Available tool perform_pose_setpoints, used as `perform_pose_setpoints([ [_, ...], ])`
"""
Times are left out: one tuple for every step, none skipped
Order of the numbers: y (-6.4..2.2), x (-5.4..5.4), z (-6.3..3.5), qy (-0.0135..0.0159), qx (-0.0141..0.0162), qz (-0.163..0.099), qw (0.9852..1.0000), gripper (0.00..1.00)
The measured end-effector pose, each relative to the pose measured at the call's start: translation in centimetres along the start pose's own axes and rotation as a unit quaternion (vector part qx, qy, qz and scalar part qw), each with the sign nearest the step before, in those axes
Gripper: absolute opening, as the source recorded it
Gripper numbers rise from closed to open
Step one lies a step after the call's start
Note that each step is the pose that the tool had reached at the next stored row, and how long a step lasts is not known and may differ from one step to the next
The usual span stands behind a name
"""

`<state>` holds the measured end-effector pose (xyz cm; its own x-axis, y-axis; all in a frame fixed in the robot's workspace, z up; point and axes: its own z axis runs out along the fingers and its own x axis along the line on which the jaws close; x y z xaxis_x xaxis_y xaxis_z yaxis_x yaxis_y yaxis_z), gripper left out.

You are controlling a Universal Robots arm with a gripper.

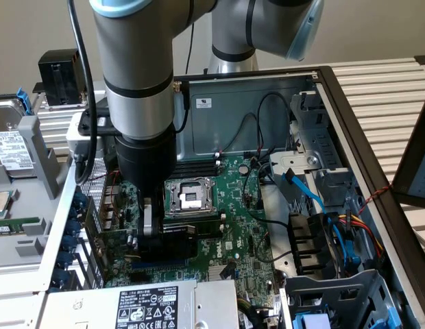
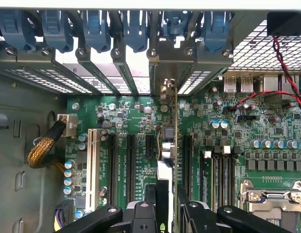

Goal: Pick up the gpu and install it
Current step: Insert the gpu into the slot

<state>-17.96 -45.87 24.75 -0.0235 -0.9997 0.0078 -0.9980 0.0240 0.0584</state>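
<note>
Gripping gpu [image 2: 168, 145] edge-on, gripper [image 2: 167, 204] fingers clenched on card (black shroud face barely visible from wrist). Card stands upright over motherboard [image 2: 131, 116], among expansion slots, silver end bracket [image 2: 166, 73] against rear slot openings. Beyond: blue slot latches [image 2: 136, 29] along chassis wall. Exterior view: gripper [image 1: 154, 233] low inside case, beside CPU socket [image 1: 190, 197]; power supply [image 1: 147, 305] nearest camera.
</note>
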Motion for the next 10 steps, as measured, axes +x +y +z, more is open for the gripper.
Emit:
perform_pose_setpoints([
  [-0.01, 0.0, 0.01, 0.0, 0.0, 0.0, 1.0, 0.27],
  [-0.02, 0.0, 0.02, 0.0, 0.0, 0.0, 1.0, 0.27],
  [-0.03, 0.0, 0.04, 0.0, 0.0, 0.0, 1.0, 0.27],
  [-0.04, 0.0, 0.06, 0.0, -0.0001, 0.0, 1.0, 0.27],
  [-0.06, 0.0, 0.08, 0.0, -0.0001, 0.0, 1.0, 0.27],
  [-0.06, 0.0, 0.09, 0.0, -0.0001, 0.0, 1.0, 0.27],
  [-0.06, 0.0, 0.11, 0.0, -0.0001, 0.0, 1.0, 0.27],
  [-0.06, 0.0, 0.12, 0.0, 0.0, 0.0, 1.0, 0.27],
  [-0.06, 0.0, 0.14, 0.0, 0.0, 0.0, 1.0, 0.27],
  [-0.07, 0.0, 0.18, 0.0001, 0.0, 0.0, 1.0, 0.27],
])
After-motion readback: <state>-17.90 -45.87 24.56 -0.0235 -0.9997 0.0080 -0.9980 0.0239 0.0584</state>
